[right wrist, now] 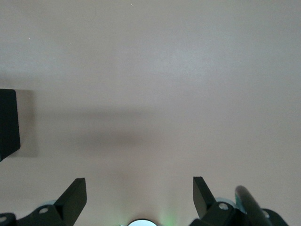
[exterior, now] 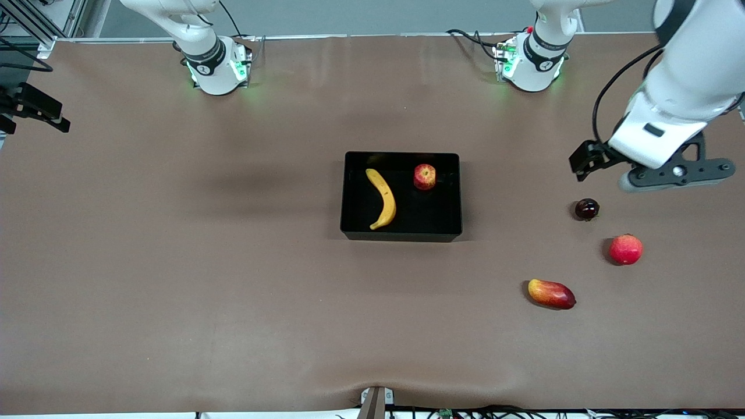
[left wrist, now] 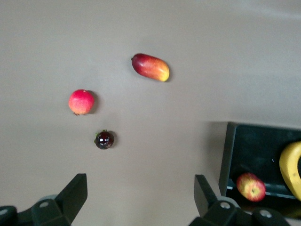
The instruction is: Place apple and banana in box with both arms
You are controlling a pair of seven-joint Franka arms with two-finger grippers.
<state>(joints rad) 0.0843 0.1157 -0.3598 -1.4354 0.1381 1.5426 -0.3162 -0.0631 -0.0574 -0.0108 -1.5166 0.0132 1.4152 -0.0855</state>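
The black box (exterior: 349,198) sits at the middle of the table. The yellow banana (exterior: 382,199) and the small red apple (exterior: 425,176) lie inside it, apart from each other. The box (left wrist: 233,155), apple (left wrist: 251,187) and banana (left wrist: 291,169) also show in the left wrist view. My left gripper (exterior: 582,163) (left wrist: 141,188) is open and empty, up in the air over bare table beside a dark round fruit, toward the left arm's end. My right gripper (right wrist: 139,190) is open and empty, high over bare table close to its own base; its fingers show at the left edge of the front view. A box corner (right wrist: 8,122) shows in the right wrist view.
Three fruits lie on the table toward the left arm's end: a dark round fruit (exterior: 586,209) (left wrist: 104,140), a pinkish-red round fruit (exterior: 625,249) (left wrist: 81,101), and a red-and-yellow mango-like fruit (exterior: 551,293) (left wrist: 150,67). My right gripper (exterior: 32,110) juts in at the right arm's end.
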